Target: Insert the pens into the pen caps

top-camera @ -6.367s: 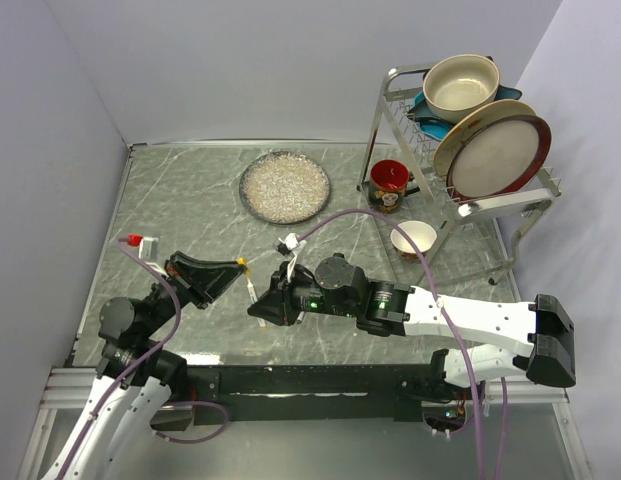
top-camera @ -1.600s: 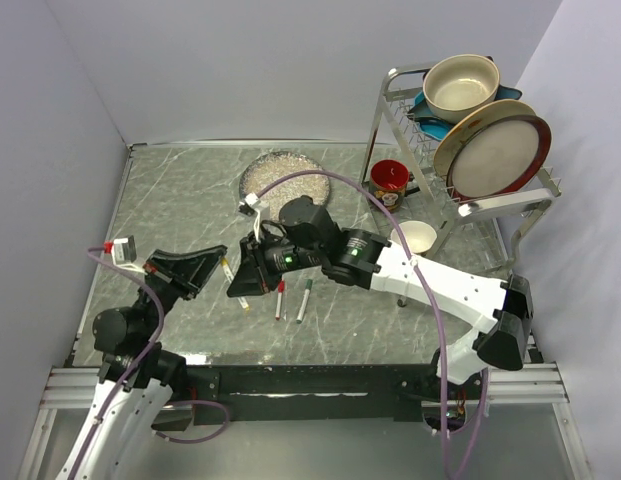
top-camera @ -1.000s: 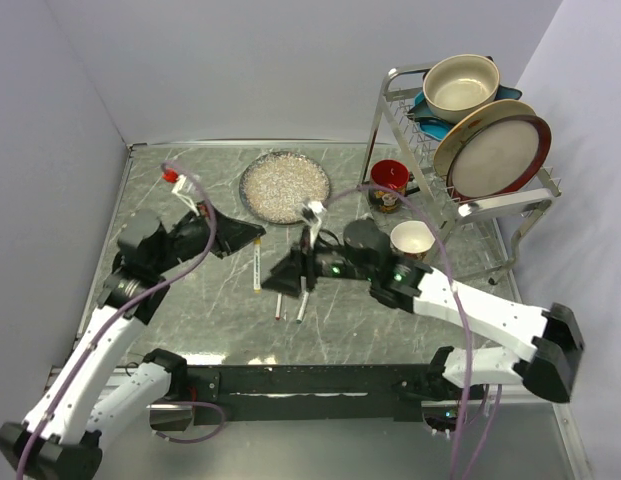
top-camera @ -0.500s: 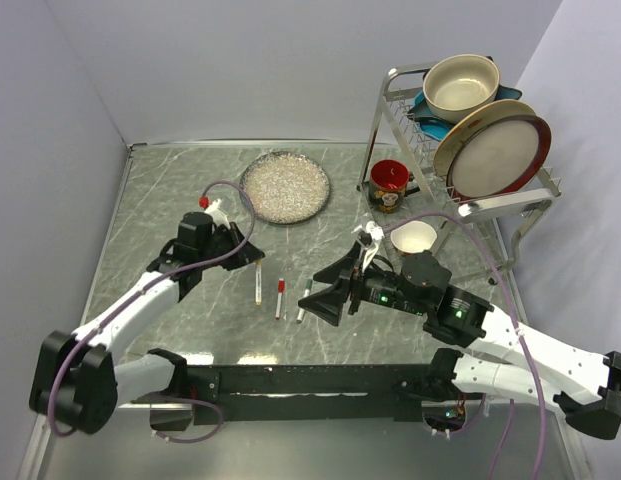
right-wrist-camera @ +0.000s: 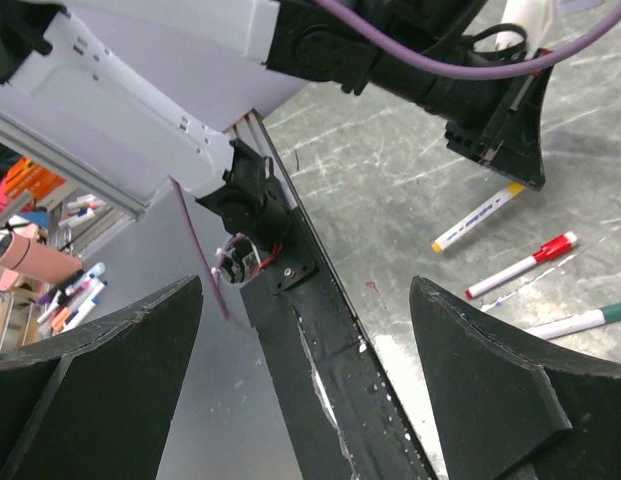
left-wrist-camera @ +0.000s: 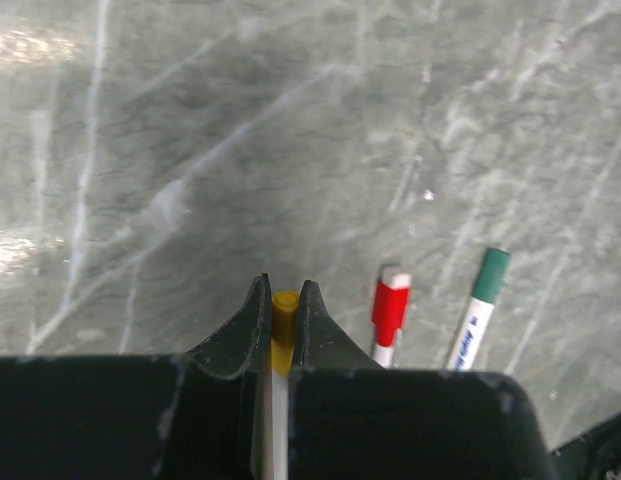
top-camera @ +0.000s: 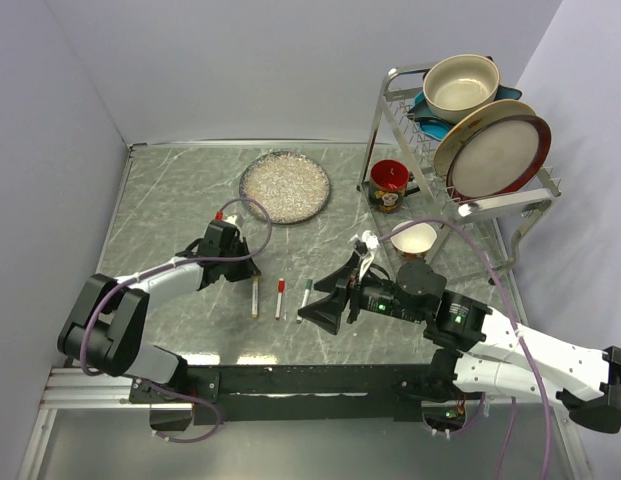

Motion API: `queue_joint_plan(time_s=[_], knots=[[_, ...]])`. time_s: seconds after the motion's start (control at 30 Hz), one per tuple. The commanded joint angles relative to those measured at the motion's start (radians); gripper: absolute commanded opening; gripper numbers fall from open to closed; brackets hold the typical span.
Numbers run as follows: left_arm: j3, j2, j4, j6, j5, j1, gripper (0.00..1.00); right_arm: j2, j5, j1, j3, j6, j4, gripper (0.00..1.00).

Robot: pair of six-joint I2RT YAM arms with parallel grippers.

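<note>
The left fingers [left-wrist-camera: 252, 322] are clenched on the yellow-capped pen [left-wrist-camera: 284, 312]. They pinch it at its cap end, so the yellow tip shows between the two fingertips and the white barrel runs back beneath them toward the near edge of the table [top-camera: 170, 200]. The pen looks to lie flat on the table.

Just to the right of these fingers lies the red-capped pen [top-camera: 279, 299], and just past it the green-capped pen [top-camera: 305, 297]. Both lie loose, roughly parallel to the gripped one and apart from each other, with their caps pointing away from the arm bases.

The right fingers [right-wrist-camera: 100, 375] are spread wide with nothing between them. They hang well above the table, clear of the green-capped pen and not touching it.

Beyond the left fingers, well apart, sits a speckled plate [top-camera: 284, 187]. Beyond the right fingers stand a white cup [top-camera: 413, 238], a red mug [top-camera: 390, 185] and a dish rack [top-camera: 470, 205].
</note>
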Motion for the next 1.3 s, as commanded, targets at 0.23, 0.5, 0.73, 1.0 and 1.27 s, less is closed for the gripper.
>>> queue_joint_plan(time_s=[0.23,0.5,0.73,1.0,1.27], knots=[[0.012,0.038,0.03,0.023,-0.101,-0.002,0.24,0.045,0.196,0.141,0.105,0.004,-0.065,0.92],[0.049,-0.135,-0.077,0.031,-0.111,-0.002,0.44,0.04,0.274,0.175,0.156,0.026,-0.136,0.92],[0.094,-0.537,-0.108,0.083,0.051,-0.002,0.99,0.008,0.386,0.177,0.163,0.049,-0.167,0.98],[0.048,-0.896,-0.027,0.143,0.428,-0.002,0.99,-0.009,0.596,0.177,0.209,0.139,-0.24,1.0],[-0.056,-1.017,0.042,0.091,0.455,-0.002,0.99,0.016,0.747,0.177,0.212,0.197,-0.276,1.0]])
